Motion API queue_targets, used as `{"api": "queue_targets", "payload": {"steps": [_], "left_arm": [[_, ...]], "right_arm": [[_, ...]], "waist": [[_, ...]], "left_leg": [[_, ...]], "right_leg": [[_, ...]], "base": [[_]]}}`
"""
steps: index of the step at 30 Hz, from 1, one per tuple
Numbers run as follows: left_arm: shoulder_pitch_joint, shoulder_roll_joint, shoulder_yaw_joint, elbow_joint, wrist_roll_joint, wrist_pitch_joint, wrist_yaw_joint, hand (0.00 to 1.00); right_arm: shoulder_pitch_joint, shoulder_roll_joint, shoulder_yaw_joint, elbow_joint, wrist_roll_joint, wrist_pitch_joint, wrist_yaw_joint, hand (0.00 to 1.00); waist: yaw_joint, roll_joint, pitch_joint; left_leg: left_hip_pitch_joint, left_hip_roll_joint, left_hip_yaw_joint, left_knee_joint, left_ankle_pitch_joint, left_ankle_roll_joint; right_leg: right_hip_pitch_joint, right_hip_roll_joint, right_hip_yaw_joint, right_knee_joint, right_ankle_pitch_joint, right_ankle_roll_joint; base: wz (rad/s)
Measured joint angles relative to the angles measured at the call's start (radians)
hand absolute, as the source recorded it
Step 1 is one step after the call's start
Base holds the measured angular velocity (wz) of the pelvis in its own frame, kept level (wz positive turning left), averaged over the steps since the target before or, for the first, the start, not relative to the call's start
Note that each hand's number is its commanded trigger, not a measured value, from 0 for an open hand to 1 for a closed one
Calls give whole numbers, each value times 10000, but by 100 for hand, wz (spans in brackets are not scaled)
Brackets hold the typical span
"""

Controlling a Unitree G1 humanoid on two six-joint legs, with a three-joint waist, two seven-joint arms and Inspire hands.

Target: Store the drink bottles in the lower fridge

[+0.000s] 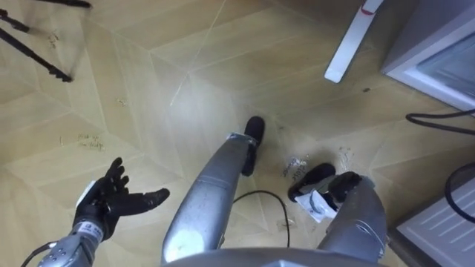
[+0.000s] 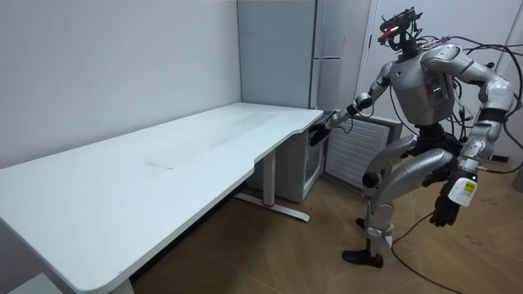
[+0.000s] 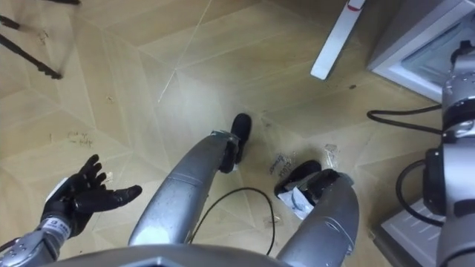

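Note:
My left hand (image 1: 111,200) hangs low at my left over the wooden floor, open, its black fingers spread and nothing in it. In the room view it hangs by my side (image 2: 448,208). My right arm (image 3: 456,111) reaches out to my right, and its hand (image 2: 324,127) is level with the corner of the white table (image 2: 163,163), in front of the tall grey fridge (image 2: 327,49). Below that hand stands the lower fridge's open door with its ribbed inner side, also seen at my lower right (image 1: 445,215). I stand on both feet with my knees bent.
The white table's foot, with a red mark (image 1: 352,41), rests on the floor near the fridge's base (image 1: 438,44). Dark cables (image 1: 438,122) loop at the right. Tripod legs (image 1: 37,44) stand at the upper left. Small clear scraps (image 1: 297,165) lie by my feet.

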Motion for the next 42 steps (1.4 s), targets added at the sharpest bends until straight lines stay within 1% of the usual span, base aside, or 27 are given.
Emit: {"api": "queue_targets", "payload": {"steps": [1,3,9,14,16,18,19,23,25,26,27,28,29,31,32,33,34,35,37,38,39,40,41,42], "left_arm": [[0,12,67,18,1,0,5,0],[0,13,123,14,1,0,39,0],[-4,23,134,-6,8,1,369,0],[-111,94,301,-36,234,0,386,0],[-148,174,373,-6,229,-17,259,0],[-180,220,376,145,200,-17,139,0],[-199,229,398,217,197,-13,24,0],[-514,204,439,439,276,-9,-192,0],[-836,151,415,690,409,-26,-272,0],[-900,123,412,741,504,-27,-273,0],[-1107,37,405,915,677,-61,-273,0],[-1332,-61,371,1206,811,-159,-307,0],[-1411,-96,365,1311,817,-216,-362,0],[-1794,-137,323,1776,892,-317,-459,0],[-1819,-135,325,1881,945,-384,-463,0],[-1821,-134,336,2107,1087,-505,-473,0],[-1813,-142,337,2356,1312,-574,-482,0],[-1787,-163,338,2488,1391,-593,-479,0],[-1711,-442,434,3071,1412,-612,-453,0],[-1640,-483,457,3120,1412,-611,-447,0],[-1478,-501,466,3133,1408,-612,-428,0],[-1297,-602,546,3138,1447,-616,-406,0],[-1171,-712,647,3144,1510,-617,-380,0],[-984,-922,747,3162,1611,-618,-326,0]], "right_arm": [[0,-2,-36,9,0,0,0,0],[0,-13,-40,64,-1,0,48,0],[0,-55,-45,111,-2,18,164,0],[8,-137,-110,424,-15,248,654,0],[11,-147,-88,687,-15,360,943,0],[24,-146,-75,1106,-20,487,1340,0],[88,-144,-82,1236,-93,614,1514,0],[409,-117,-60,1285,-193,982,1977,0],[883,-97,401,1286,-587,1244,2543,0],[1014,-74,543,1284,-749,1271,2722,0],[1275,-11,661,1282,-1230,1326,3077,0],[1504,45,844,1275,-1767,1361,3392,0],[1612,58,966,1257,-1960,1377,3527,0],[2163,134,1225,1168,-2719,1434,3924,0],[2311,166,1282,1115,-2913,1444,4021,0],[2637,221,1447,935,-3232,1458,4220,0],[3015,350,1438,695,-3459,1457,4373,0],[3218,443,1442,509,-3647,1459,4430,0],[4180,830,1430,-147,-4281,1434,4774,0],[4372,933,1424,-173,-4461,1434,4880,0],[4827,1098,1422,-423,-4859,1429,4960,0],[5399,1181,1382,-996,-5474,1410,4964,0],[5681,1215,1361,-1281,-5781,1409,4973,0],[6180,1274,1262,-1763,-6279,1399,4984,0]], "waist": [[4,0,0],[3,2,-1],[14,5,-1],[-9,20,-7],[-11,20,-5],[-3,43,-4],[11,64,-6],[32,36,14],[55,19,36],[33,-13,53],[3,-90,102],[1,-119,116],[-11,-159,129],[-48,-351,181],[-50,-384,182],[-46,-464,167],[-67,-511,161],[-91,-564,150],[-419,-637,85],[-527,-684,39],[-667,-827,-87],[-798,-940,-184],[-862,-976,-224],[-1030,-1068,-311]], "left_leg": [[-38,-51,-137,-22,41,-63],[-74,-60,-209,-35,71,-110],[-96,-167,-340,-206,107,-168],[-79,-152,-338,-210,108,-169],[12,-148,-339,-264,140,-132],[223,-95,-347,-394,218,-101],[359,-2,-353,-483,238,-114],[822,137,-356,-793,251,-130],[1327,325,-319,-963,255,-132],[1470,373,-308,-1048,244,-117],[1843,430,-304,-1299,252,-126],[2173,548,-289,-1539,252,-132],[2338,574,-287,-1663,251,-132],[3088,672,-154,-2117,238,-140],[3273,731,-102,-2158,209,-112],[3644,800,10,-2271,97,-111],[4046,877,118,-2420,9,-99],[4255,915,176,-2499,-15,-105],[5110,995,282,-2760,-228,-88],[5317,1017,318,-2815,-283,-82],[5651,1066,400,-2873,-405,-78],[6055,1102,494,-2998,-535,-79],[6288,1102,527,-3058,-581,-72],[6750,1108,641,-3178,-692,-59]], "right_leg": [[4,0,-83,-3,-11,-20],[-7,11,-127,3,-24,-43],[-43,-96,-261,10,-51,-91],[89,-197,-499,-25,-33,-129],[274,-269,-702,-74,-27,-119],[481,-110,-699,-261,25,-28],[638,52,-694,-449,67,39],[1060,358,-715,-939,212,137],[1577,745,-698,-1392,364,255],[1712,826,-693,-1546,409,259],[2015,1002,-670,-1881,499,325],[2338,1220,-680,-2284,624,361],[2489,1308,-675,-2444,663,389],[3105,1562,-547,-3000,850,425],[3279,1658,-504,-3154,890,454],[3606,1792,-403,-3422,944,525],[3985,1938,-347,-3720,1005,606],[4178,2019,-288,-3899,1058,645],[5083,2297,-183,-4556,1185,829],[5296,2377,-110,-4720,1217,889],[5638,2562,106,-5039,1263,971],[6052,2686,198,-5377,1320,1069],[6305,2734,233,-5527,1350,1120],[6709,2835,407,-5816,1408,1222]], "base": [[9],[9],[6],[1],[0],[-2],[-6],[-14],[-25],[-24],[-25],[-25],[-21],[-20],[-33],[-34],[-35],[-33],[-21],[-11],[-21],[-22],[-27],[-28]]}}
